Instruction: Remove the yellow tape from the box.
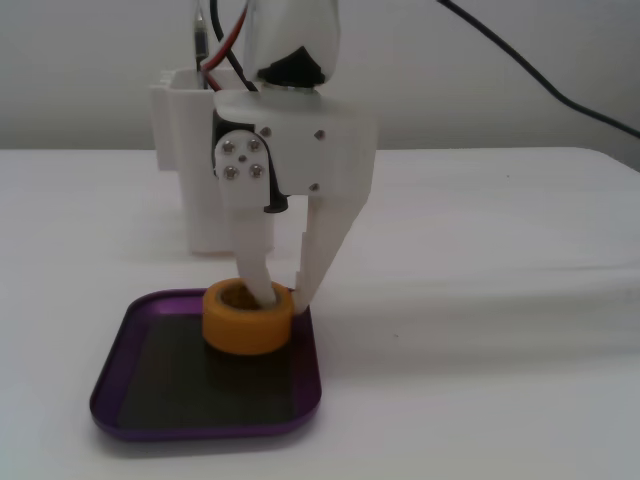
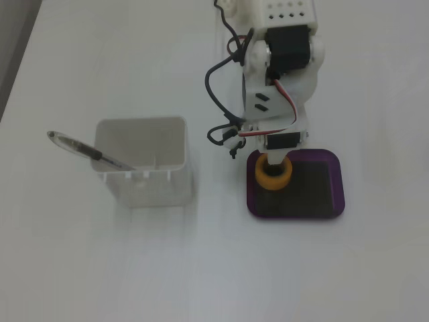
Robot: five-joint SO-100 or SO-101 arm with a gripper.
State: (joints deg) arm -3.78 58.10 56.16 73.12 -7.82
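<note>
Gripper (image 1: 280, 298): clenched on the yellow tape (image 1: 247, 319), one finger inside its core.
Yellow tape: inside the box (image 1: 130, 400), near its back rim.

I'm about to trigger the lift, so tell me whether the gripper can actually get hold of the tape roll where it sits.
Probably yes. The gripper already has one finger inside the tape roll and the other outside its wall, with nothing blocking it in the tray.

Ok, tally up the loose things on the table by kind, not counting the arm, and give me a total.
Yellow tape roll: 1
Purple tray: 1
White container: 1
Pen: 1
Total: 4
</note>
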